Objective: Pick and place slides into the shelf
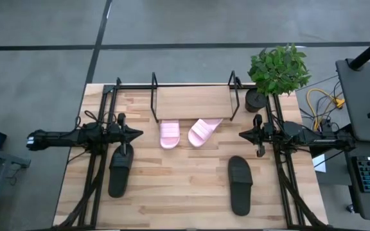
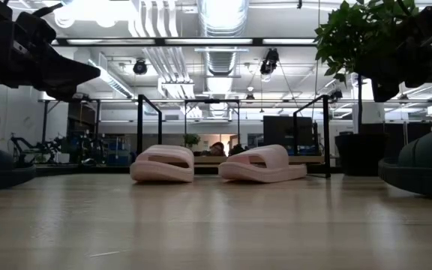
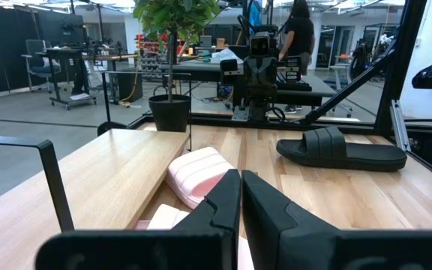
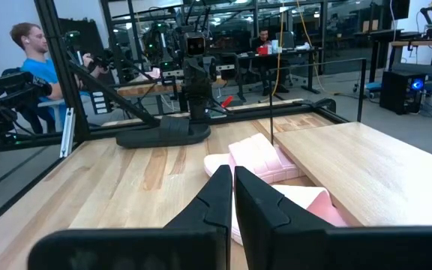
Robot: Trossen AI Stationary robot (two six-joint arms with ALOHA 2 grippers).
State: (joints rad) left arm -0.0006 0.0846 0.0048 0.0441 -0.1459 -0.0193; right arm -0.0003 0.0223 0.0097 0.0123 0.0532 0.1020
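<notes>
Two black slides lie closest on the wooden table [image 1: 191, 199], one on the left [image 1: 120, 171] and one on the right [image 1: 239, 185]. Above them, both arms stretch out flat and point at each other across the middle. The left gripper [image 1: 138, 134] has its fingers pressed together and holds nothing. The right gripper [image 1: 242, 135] is the same, pinched together and empty. Farther back, two pink slides [image 1: 169, 135] [image 1: 203, 131] sit side by side, just in front of the shelf [image 1: 193, 101]. A potted plant [image 1: 277, 70] stands beside the shelf's right end.
</notes>
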